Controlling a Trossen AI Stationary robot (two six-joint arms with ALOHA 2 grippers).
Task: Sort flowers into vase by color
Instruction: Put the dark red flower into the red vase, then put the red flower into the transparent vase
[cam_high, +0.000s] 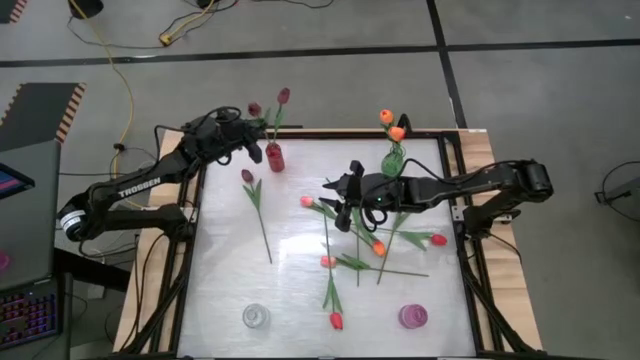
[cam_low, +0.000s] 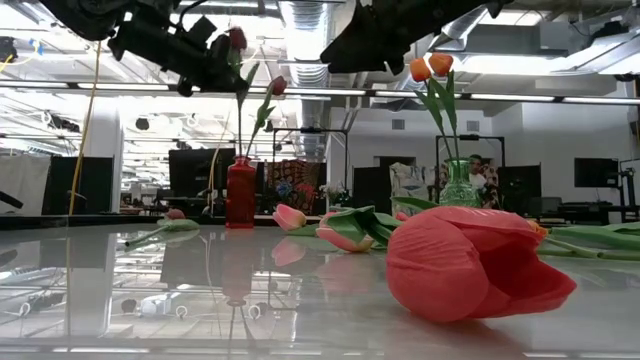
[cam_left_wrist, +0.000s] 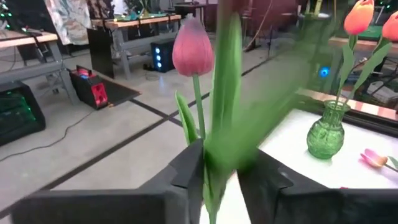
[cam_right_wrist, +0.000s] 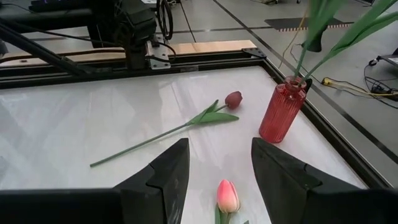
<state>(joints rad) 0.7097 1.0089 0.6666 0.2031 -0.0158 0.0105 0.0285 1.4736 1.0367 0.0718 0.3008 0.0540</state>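
While the maroon tulip (cam_high: 254, 108) is sitting stem-down in the red vase (cam_high: 274, 157), the left gripper (cam_high: 251, 150) is half-opening around its stem; back straight off. Right gripper (cam_high: 340, 200) is hovering part open, empty, short of that vase.

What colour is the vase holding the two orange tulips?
Green glass vase; the left wrist view shows it best.
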